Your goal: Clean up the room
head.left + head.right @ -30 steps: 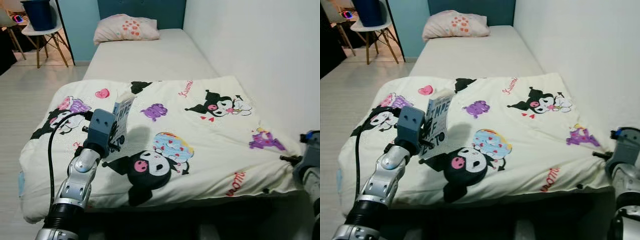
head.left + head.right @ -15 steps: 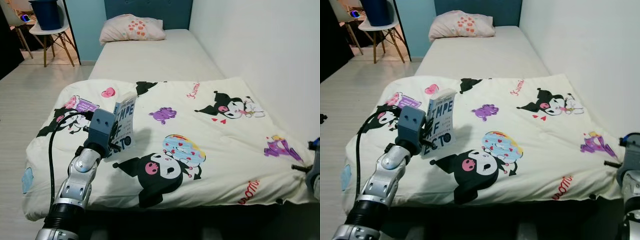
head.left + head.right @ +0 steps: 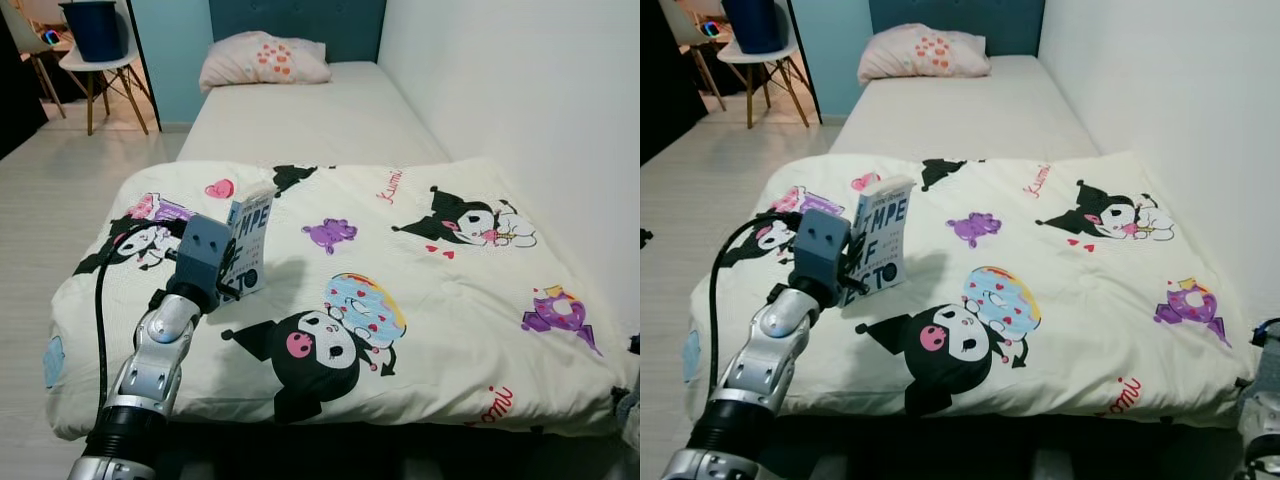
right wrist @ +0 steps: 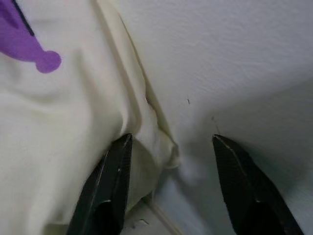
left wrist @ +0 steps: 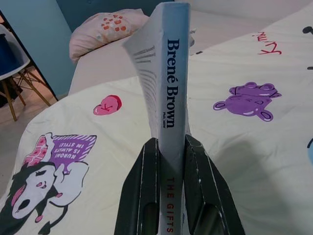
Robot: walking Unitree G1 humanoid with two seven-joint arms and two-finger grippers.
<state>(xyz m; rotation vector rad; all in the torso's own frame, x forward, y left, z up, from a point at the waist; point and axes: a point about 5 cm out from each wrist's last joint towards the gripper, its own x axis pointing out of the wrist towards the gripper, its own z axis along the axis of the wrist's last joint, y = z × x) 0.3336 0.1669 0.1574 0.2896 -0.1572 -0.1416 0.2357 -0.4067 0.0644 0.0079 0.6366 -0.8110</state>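
Gripper, left (image 5: pixel 170 166): your nearest working part. Its two black fingers (image 5: pixel 143 186) are clamped on the spine of the book (image 3: pixel 247 243), one on each side. In the head views it sits at the end of the silver left arm (image 3: pixel 155 355), raised over the near left part of the blanket.
Book: held upright, lifted off the bed, spine facing the wrist camera. Spine reads "Brené Brown" with "THE GIFTS" lower down between the fingers. Pale cover with big dark letters faces your right.
Gripper, right (image 4: pixel 171 161): low at the near right corner of the bed. Fingers spread wide, the blanket's corner between them. One fingertip is against the hanging blanket edge, the other is out by the white wall (image 3: pixel 520 90).
Blanket (image 3: pixel 1060 300): cream, cartoon prints in black, purple and pink. It covers the near half of the bed and drapes over the near and left edges.
Bed (image 3: pixel 310 120): far half is bare pale sheet, running along the wall on your right.
Pillow (image 3: pixel 925 52): pink-spotted, at the far end against the dark blue headboard (image 3: pixel 295 18).
Chair (image 3: pixel 100 70): white, wooden legs, far left on the floor, with a dark blue bin (image 3: pixel 97 25) on its seat.
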